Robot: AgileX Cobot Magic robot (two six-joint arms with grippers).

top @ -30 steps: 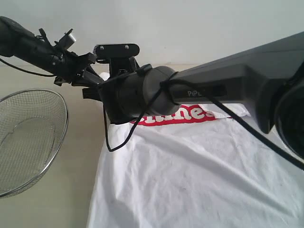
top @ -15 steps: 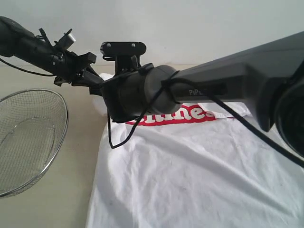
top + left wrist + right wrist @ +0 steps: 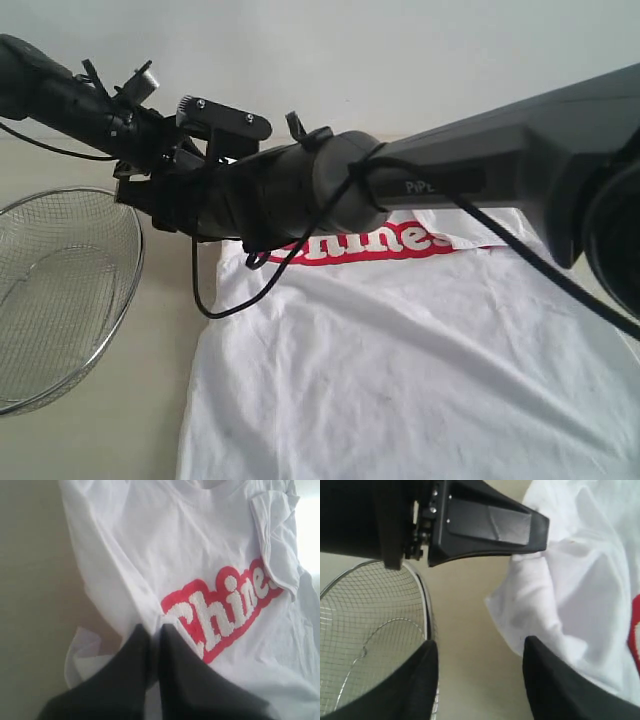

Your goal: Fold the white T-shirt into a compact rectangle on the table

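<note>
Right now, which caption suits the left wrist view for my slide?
Left gripper shut on a fold of the T-shirt, beside its red band, over the table.

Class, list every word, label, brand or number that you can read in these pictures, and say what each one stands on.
"Chine": white letters on the red band of the white T-shirt, left wrist view; a cloth fold hides the rest.
"ines": the same band, exterior view; the right arm hides the start.
"PiP": on the right arm's casing; the letters after it are blurred.
Nothing else is readable.
</note>
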